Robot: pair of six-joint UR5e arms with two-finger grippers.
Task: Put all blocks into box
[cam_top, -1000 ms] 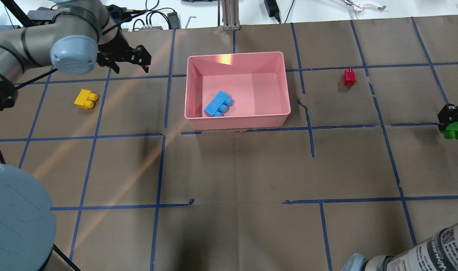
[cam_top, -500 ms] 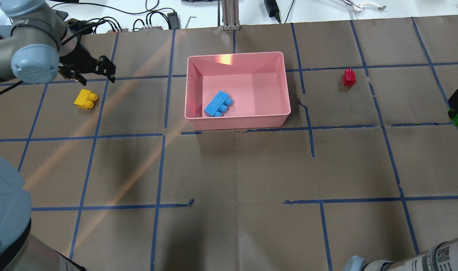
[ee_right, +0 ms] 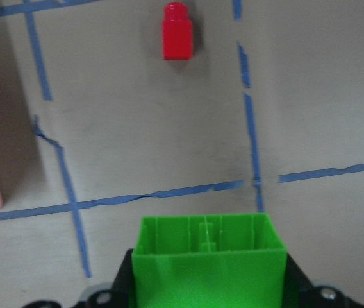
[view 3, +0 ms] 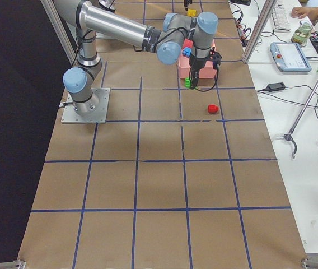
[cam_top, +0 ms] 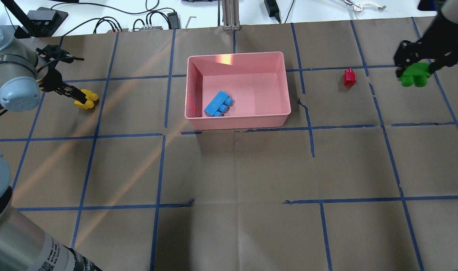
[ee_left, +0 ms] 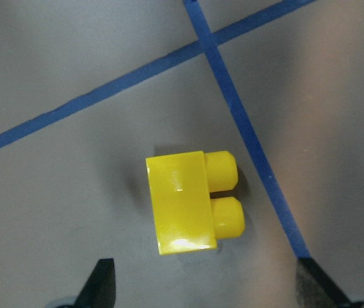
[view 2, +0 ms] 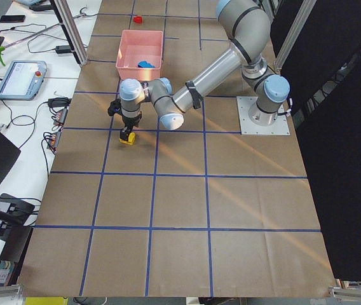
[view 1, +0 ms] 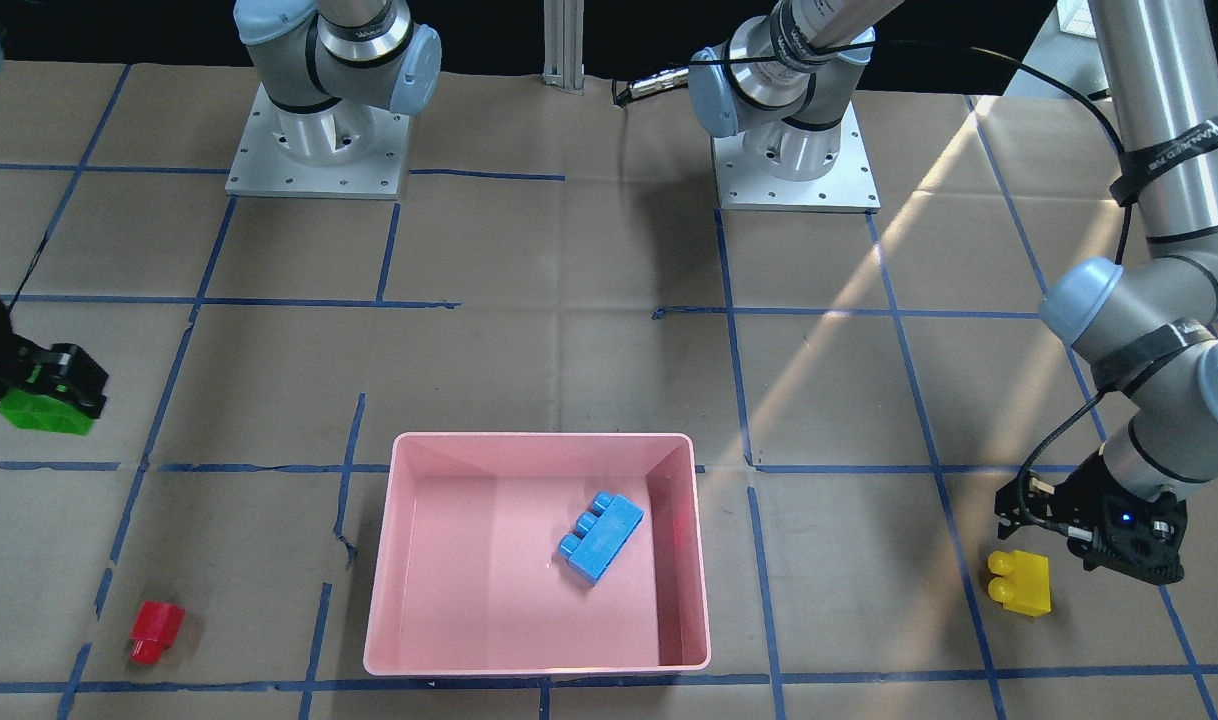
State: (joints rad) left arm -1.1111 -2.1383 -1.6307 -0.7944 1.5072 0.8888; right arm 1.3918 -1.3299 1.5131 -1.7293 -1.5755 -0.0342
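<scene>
The pink box (cam_top: 236, 122) (view 1: 529, 662) holds the blue block (cam_top: 217, 104) (view 1: 601, 538). The yellow block (cam_top: 87, 103) (view 1: 1021, 582) (ee_left: 191, 202) lies on the table left of the box. My left gripper (cam_top: 79, 98) (view 1: 1079, 545) (ee_left: 207, 289) hangs open just above it, with a fingertip showing at each side in the left wrist view. My right gripper (cam_top: 412, 67) (view 1: 44, 385) is shut on the green block (cam_top: 414, 74) (view 1: 39, 412) (ee_right: 207, 269) and holds it above the table, right of the red block (cam_top: 349, 77) (view 1: 155, 630) (ee_right: 179, 32).
Brown paper with blue tape lines covers the table. Cables and power bricks (cam_top: 153, 20) lie beyond the far edge. The two arm bases (view 1: 319, 140) stand at the robot's side of the table.
My left gripper has moved left, away from the box, and come down over the yellow block. My right gripper has carried the green block up and toward the far side, nearer the red block.
</scene>
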